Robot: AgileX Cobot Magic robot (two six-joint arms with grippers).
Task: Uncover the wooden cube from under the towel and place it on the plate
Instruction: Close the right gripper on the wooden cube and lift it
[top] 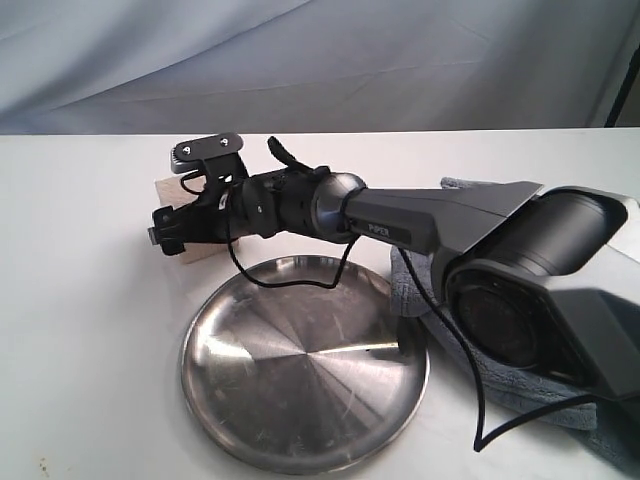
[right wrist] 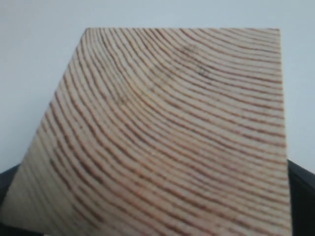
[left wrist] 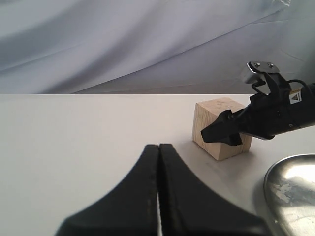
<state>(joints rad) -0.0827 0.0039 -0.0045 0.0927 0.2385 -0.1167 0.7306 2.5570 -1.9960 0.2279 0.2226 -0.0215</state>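
Nearest the front edge of the bench (top: 80, 350) sits the plate (top: 300, 385), bare. The towel (top: 412, 285) lies bunched toward the right edge. Farther back and left, the wooden cube (left wrist: 216, 105) rests uncovered, with the right gripper (top: 180, 215) closing on 2 opposite faces. It looks light, rigid and smooth-grained, so the flat sides suit pinching. The left gripper (left wrist: 158, 146) is closed and empty. The right arm (top: 420, 220) reads "PIPER".

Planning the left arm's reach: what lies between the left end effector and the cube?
Only bare table, as the left wrist view shows: nothing sits between the shut left end effector and the cube.
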